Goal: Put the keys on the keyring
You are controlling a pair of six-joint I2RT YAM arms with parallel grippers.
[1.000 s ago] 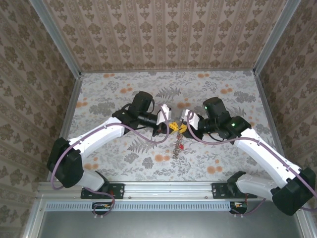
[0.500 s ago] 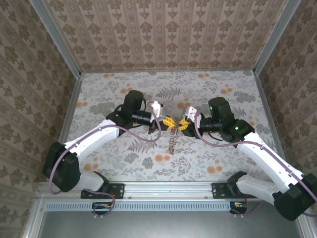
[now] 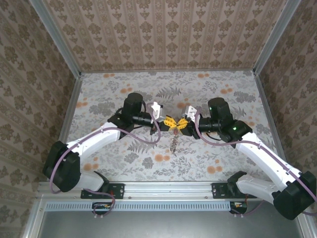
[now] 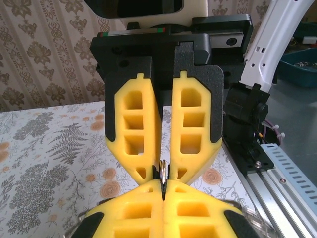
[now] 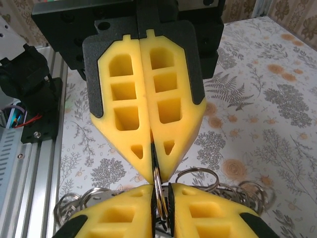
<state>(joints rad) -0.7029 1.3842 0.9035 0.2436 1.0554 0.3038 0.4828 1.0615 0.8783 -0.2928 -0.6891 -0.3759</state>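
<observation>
**Keys [image 3: 174,141] swing a little toward 3 o'clock**

Since 0.5 seconds ago, the hanging bunch has swung slightly sideways. It dangles at 6 o'clock from the thin silver keyring [image 5: 157,186], over the middle of the flowery table [image 3: 223,148]. The left gripper [image 3: 167,121] and right gripper [image 3: 181,123] meet tip to tip. The left is squeezed tight on the ring; the right is still closing.

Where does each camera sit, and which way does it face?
Top external: above and behind the arm bases, looking down at the table; both arms show, left hand and right hand meeting at the keys.
Left wrist: on the left arm, facing the right hand; own yellow fingers at the bottom.
Right wrist: on the right arm, facing the left hand; own fingers at the bottom.
Both wrist views share the hands tip to tip, the left one pinching the keyring.
</observation>
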